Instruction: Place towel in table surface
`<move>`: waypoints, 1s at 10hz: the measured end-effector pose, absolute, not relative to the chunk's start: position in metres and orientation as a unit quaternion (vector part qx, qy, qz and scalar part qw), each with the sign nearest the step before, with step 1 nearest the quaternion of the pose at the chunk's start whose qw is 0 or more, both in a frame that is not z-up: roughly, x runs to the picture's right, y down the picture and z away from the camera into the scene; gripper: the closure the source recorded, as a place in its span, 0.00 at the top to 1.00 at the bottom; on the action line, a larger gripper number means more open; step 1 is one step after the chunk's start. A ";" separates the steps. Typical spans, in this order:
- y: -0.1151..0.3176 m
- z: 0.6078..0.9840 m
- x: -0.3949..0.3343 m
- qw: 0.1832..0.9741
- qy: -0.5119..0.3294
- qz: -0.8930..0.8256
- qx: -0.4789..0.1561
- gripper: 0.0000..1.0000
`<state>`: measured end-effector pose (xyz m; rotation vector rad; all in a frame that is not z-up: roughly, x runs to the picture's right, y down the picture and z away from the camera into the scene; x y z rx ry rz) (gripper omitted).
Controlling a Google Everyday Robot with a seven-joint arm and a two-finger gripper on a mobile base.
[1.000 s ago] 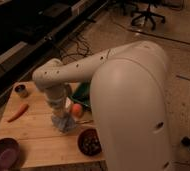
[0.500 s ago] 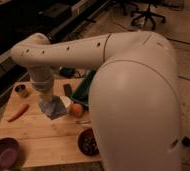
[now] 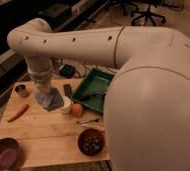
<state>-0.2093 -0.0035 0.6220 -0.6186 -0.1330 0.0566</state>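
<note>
A bunched pale blue towel [image 3: 51, 100] hangs above the wooden table [image 3: 43, 135], toward its back left part. My gripper [image 3: 44, 93] hangs from the large white arm and comes down right onto the top of the towel. The wrist hides the towel's upper part, so the hold itself does not show.
A green tray [image 3: 94, 89] stands at the back right with a utensil in it. An orange fruit [image 3: 77, 109], a white item [image 3: 65, 107], a carrot [image 3: 17, 112], a metal cup [image 3: 21, 90], a bowl of nuts [image 3: 91, 142] and a purple bowl [image 3: 3, 153] surround the towel.
The arm and the towel have moved left and toward the back of the table. The arm now fills more of the view.
</note>
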 end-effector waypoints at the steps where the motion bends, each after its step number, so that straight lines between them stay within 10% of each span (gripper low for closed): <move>1: 0.003 0.626 -0.210 0.946 -0.078 0.030 -0.312 0.00; 10: 0.170 0.739 -0.245 0.884 -0.158 0.028 -0.439 0.01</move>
